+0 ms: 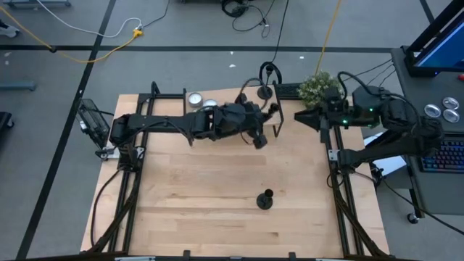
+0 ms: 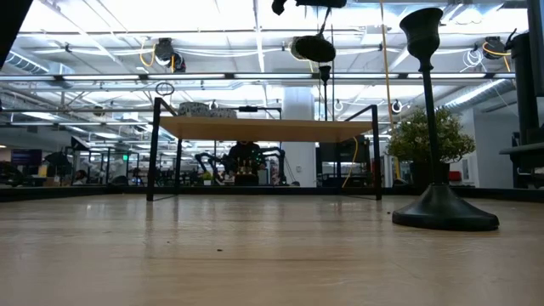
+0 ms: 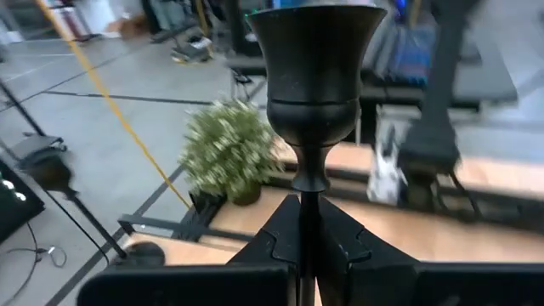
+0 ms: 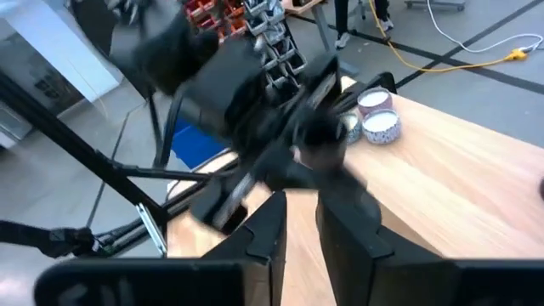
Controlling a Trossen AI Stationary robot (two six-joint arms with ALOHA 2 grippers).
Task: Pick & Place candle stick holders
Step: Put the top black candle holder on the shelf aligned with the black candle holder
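Three slender black metal candlestick holders appear: one [image 1: 265, 200] stands lower centre on the pale wooden table [image 1: 196, 210]; the left gripper [image 1: 259, 138], upper centre, pinches another's [image 3: 314, 93] stem. The right gripper [image 1: 299, 114], upper right, fingers slightly parted, hovers.

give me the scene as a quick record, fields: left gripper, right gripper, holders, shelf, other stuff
left gripper: shut on held holder, raised near the shelf
right gripper: nearly shut, raised at the table's far right edge
holders: free holder upright on the table, near the front; another on the shelf
shelf: small raised shelf at the table's back
other stuff: two tealights at the back; plant at the far right corner
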